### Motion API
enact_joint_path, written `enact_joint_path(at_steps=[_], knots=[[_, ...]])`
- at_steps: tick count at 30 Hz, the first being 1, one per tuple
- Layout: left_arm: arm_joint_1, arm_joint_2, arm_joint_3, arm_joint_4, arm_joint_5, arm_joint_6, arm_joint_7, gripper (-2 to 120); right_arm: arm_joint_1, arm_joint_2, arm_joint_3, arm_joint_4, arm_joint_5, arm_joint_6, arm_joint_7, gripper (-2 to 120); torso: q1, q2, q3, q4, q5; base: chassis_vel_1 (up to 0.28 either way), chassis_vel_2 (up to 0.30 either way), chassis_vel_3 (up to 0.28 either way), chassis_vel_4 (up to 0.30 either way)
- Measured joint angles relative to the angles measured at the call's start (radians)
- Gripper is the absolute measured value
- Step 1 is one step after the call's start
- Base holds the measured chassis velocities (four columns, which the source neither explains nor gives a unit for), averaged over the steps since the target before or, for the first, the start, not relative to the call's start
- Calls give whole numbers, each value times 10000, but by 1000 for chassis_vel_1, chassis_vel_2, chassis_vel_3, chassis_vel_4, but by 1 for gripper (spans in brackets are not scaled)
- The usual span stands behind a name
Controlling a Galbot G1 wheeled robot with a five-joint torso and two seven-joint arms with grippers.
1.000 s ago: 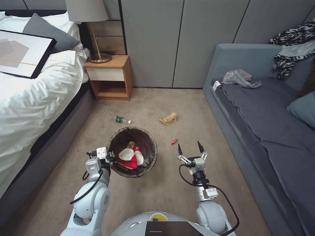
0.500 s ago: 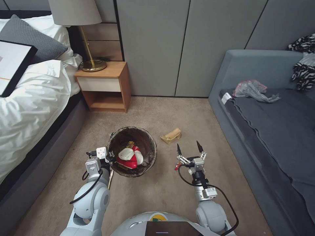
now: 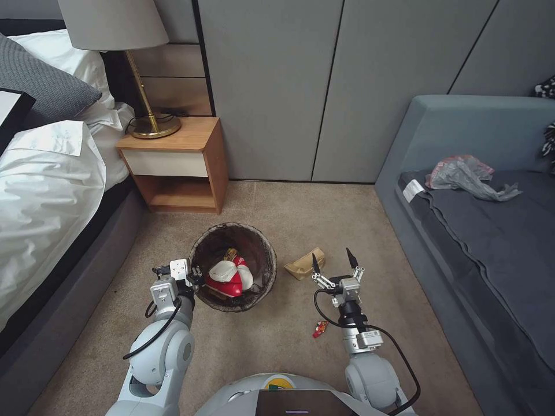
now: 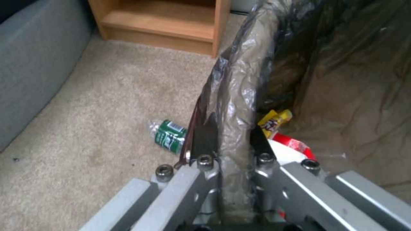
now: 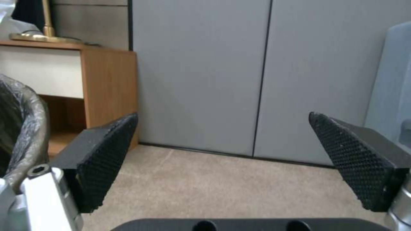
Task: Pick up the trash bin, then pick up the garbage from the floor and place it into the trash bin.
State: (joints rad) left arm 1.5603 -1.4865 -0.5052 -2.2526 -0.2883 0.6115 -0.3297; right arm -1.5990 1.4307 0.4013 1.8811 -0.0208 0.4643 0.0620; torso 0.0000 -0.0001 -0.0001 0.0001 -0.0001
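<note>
My left hand (image 4: 231, 141) pinches the rim of the round, dark-lined bin (image 3: 263, 277); my right hand (image 3: 334, 261), spread wide and empty, hovers just beside the tan paper bag (image 3: 302, 267).

Bottle (image 4: 168, 136) partly hidden behind left gripper (image 4: 231, 142) finger and bin (image 4: 240, 96) rim. Bin wall covered by liner. Yellow wrapper (image 4: 274, 120) print was too blurred to read. Small red packet (image 3: 319, 329) too small to identify. Bag (image 3: 304, 264) partly behind right gripper (image 3: 334, 261).
</note>
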Motion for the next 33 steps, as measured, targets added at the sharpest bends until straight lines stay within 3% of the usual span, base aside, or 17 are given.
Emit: enact_joint_path(at_steps=[33], knots=[[-1, 0, 0, 0, 0, 1, 0, 0, -5, 0, 1, 3, 1, 0, 3, 95, -1, 0, 1, -1, 0, 5, -7, -8, 5]])
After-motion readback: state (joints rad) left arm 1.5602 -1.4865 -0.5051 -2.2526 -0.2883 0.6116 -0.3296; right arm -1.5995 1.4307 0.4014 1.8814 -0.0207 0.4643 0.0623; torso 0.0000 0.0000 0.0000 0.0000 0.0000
